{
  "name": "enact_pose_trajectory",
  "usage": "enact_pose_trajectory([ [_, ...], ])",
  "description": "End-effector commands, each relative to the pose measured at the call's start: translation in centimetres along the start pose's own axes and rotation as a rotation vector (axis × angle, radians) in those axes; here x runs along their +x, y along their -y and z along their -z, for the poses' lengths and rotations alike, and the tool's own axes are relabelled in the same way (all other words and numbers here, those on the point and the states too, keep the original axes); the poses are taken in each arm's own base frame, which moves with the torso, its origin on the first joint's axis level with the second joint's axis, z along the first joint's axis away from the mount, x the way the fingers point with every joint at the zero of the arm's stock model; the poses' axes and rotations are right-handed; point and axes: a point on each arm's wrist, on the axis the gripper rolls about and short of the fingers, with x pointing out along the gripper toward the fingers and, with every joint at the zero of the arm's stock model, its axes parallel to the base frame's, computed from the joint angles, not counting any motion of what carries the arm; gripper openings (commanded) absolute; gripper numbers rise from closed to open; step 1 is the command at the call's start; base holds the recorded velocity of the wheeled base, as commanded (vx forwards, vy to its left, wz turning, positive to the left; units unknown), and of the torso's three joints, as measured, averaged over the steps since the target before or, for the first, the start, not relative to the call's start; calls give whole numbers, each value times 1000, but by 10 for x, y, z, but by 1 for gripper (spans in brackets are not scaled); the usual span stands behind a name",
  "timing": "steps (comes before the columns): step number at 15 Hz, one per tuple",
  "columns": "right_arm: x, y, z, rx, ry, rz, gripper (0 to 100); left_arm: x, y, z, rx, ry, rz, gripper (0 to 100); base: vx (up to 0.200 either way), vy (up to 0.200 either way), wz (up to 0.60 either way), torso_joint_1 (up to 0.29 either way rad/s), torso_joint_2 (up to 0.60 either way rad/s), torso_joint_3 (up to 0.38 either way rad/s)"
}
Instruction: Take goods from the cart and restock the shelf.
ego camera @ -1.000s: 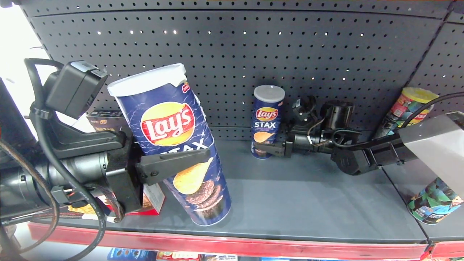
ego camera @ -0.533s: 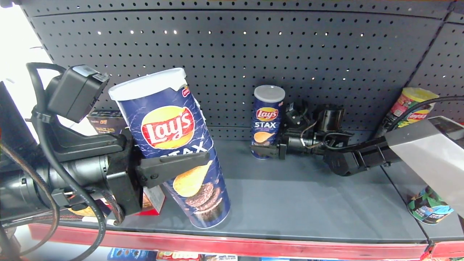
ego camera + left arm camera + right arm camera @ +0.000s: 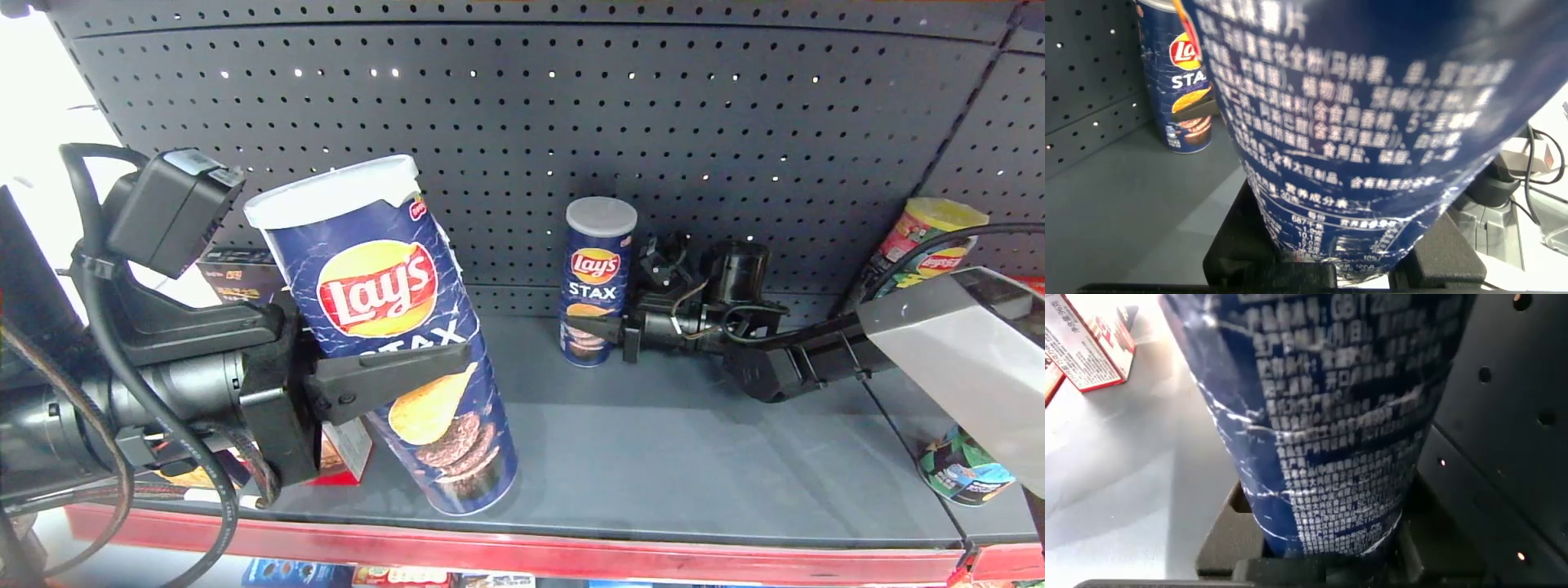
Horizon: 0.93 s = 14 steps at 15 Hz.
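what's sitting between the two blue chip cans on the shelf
Nothing stands there: in the head view only bare grey shelf lies between the near can and the far can.

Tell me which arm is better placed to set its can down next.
Right, probably. The right can is upright by the pegboard, base near the shelf; the left can leans at the front edge.

A red box [image 3: 347, 447] is mostly hidden behind the left fingers [image 3: 384, 371] and big can [image 3: 384, 327]; the small can [image 3: 598, 261] half-covers the right fingers [image 3: 602, 328].
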Motion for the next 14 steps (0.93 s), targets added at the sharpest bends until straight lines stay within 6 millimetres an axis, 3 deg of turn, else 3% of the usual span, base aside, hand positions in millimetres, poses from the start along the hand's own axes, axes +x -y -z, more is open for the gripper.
enact_pose_trajectory([
  [1, -6, -4, -9, -12, 10, -1, 0, 0, 0, 0, 0, 0, 0, 0, 0, 0, 0, 0, 0, 0],
  [4, -21, -20, -27, -34, 30, -5, 0, 0, 0, 0, 0, 0, 0, 0, 0, 0, 0, 0, 0, 0],
  [10, -56, -74, -44, -54, 53, -29, 0, -1, 1, -1, 3, 4, -1, 0, 0, 0, 0, 0, 0, 0],
  [11, -66, -95, -48, -50, 54, -49, 0, -1, 1, -1, 3, 4, -1, 0, 0, 0, 0, 0, 0, 0],
  [14, -87, -132, -51, -57, 66, -81, 0, -1, 1, -1, 1, 4, -1, 0, 0, 0, 0, 0, 0, 0],
])
